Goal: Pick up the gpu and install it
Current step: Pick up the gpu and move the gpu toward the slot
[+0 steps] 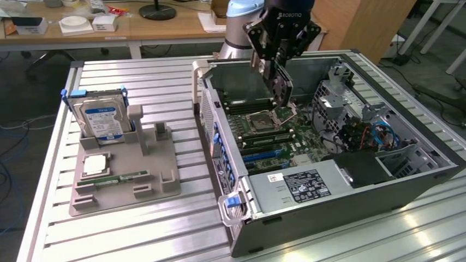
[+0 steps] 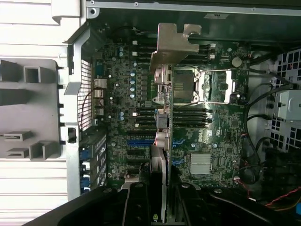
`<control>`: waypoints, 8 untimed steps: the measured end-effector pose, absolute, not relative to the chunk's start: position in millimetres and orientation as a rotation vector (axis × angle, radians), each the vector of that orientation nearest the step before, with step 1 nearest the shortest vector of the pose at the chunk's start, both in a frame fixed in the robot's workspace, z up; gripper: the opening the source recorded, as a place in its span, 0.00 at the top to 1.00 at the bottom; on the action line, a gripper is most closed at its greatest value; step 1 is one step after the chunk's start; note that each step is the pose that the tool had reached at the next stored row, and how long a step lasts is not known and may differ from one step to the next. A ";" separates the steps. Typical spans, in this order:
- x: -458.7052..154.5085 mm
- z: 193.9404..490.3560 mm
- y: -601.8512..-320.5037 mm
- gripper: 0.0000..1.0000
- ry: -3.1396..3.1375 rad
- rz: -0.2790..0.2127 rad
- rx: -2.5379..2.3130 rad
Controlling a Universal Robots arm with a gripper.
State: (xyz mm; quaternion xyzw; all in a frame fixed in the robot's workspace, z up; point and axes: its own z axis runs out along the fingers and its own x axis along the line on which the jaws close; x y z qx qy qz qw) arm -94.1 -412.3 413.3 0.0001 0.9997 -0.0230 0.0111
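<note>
slatted alu table (image 1: 145, 76) spans the whole exterior view, w/ desks and a wooden cabinet behind it at the top of the frame. open pc case (image 1: 328, 202) lies on its side on the right half, motherboard (image 1: 291, 136) facing up, psu box w/ white label (image 1: 298, 185) at the lower centre. grey fixture tray (image 1: 124, 164) sits at left centre, well apart from the case; a silver hard drive (image 1: 103, 123) w/ blue-white label stands upright in the tray's back slot, and a narrow green ram stick (image 1: 120, 178) lies flat near the tray's front. robot arm (image 1: 244, 22) comes down from the top centre, over the case. gripper (image 1: 273, 68) hangs above the board, jaws pinching the gpu (image 1: 282, 90) by its upper part. the card hangs edge-down in the upper middle of the frame, inside the case opening, lower end just over the cpu socket (image 1: 263, 121); can't tell if it touches. in the wrist view the gripper (image 2: 160, 197) clamps the gpu (image 2: 170, 44) edge-on, silvery bracket at the far end, card held over the board and not seated in a slot.
</note>
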 end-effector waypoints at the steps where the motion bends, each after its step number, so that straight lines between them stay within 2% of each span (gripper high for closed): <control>1: -87.1 413.1 -412.3 0.74 3.119 -0.072 0.000; 8: -66.0 412.3 -412.3 0.74 3.119 -0.072 0.000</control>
